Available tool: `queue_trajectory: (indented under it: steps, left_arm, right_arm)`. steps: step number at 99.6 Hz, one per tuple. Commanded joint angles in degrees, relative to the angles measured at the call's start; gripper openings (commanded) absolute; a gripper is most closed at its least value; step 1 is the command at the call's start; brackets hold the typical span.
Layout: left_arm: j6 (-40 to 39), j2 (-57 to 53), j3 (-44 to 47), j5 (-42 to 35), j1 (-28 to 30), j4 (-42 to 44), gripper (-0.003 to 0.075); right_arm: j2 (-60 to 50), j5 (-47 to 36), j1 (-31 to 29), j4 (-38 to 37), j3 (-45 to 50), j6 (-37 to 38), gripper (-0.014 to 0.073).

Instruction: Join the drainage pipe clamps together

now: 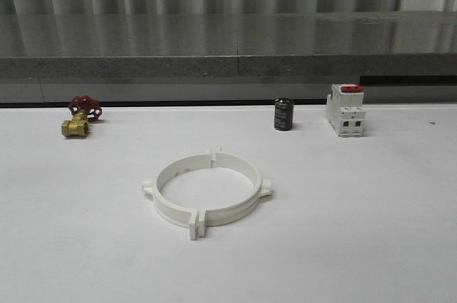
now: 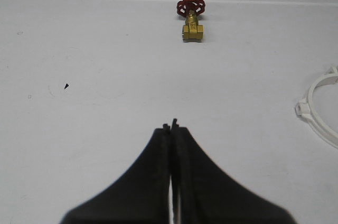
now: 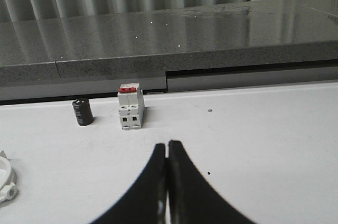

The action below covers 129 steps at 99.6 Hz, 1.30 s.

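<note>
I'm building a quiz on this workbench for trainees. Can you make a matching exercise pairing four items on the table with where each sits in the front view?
Things:
1. brass valve
2. black capacitor
3. circuit breaker
4. drainage pipe clamps

Places:
A. centre of the table, nearest the camera
B. far right of the back row
C. far left of the back row
D. back row, just left of the red-switched box

Pairs: 1-C, 2-D, 3-B, 4-A

Brass valve (image 1: 81,118) with red handwheel, black capacitor (image 1: 283,114), circuit breaker (image 1: 345,110)
</note>
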Motion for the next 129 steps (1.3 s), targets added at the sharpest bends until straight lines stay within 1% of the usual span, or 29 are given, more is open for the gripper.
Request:
queue_trajectory:
  steps: [1, 18, 29, 41, 53, 65, 81, 103, 115, 129]
  left_arm:
    - [-0.24, 0.11, -1.40, -4.22, -0.38, -0.35, -0.0020]
    - [-0.24, -0.33, -1.27, -8.17, -0.38, 0.25, -0.0020]
    - [-0.24, -2.79, 0.39, -10.83, -0.38, 0.74, -0.0020]
    - [-0.24, -7.49, 4.82, -15.71, -0.38, 0.98, -0.0020]
    - [-0.24, -13.05, 11.26, -20.86, -0.38, 1.20, -0.0020]
    - [-0.24, -18.91, 17.19, -24.10, -0.38, 1.59, -0.0020]
    - [-0.24, -26.19, 22.87, -25.50, -0.38, 1.59, -0.0020]
    - [-0.24, -33.63, 26.82, -25.71, -0.38, 1.59, -0.0020]
    - [-0.24, -33.95, 28.48, -27.42, -0.08, 1.59, -0.0020]
    - [-0.24, -33.95, 30.52, -31.69, 0.07, 1.59, -0.0020]
  right_arm:
    - [-1.08, -5.17, -0.43, -0.63, -0.90, -0.10, -0.0069]
    - [-1.08, -5.17, -0.43, -0.63, -0.90, -0.10, -0.0069]
    - [-1.08, -5.22, -0.43, -0.63, -0.90, -0.10, -0.0069]
    - [-1.08, -5.22, -0.43, -0.63, -0.90, -0.10, -0.0069]
    - [-1.08, -5.22, -0.43, -0.63, -0.90, -0.10, -0.0069]
    - [-1.08, -5.22, -0.43, -0.63, -0.90, -0.10, -0.0069]
    - [-1.08, -5.22, -0.43, -0.63, -0.90, -0.10, -0.0069]
    - [-1.08, -5.22, -0.43, -0.63, -0.90, -0.10, -0.0069]
    - [-1.08, -5.22, -0.43, -0.63, -0.90, -0.10, -0.0069]
    - [-1.08, -5.22, -0.43, -0.63, -0.90, -0.10, -0.0069]
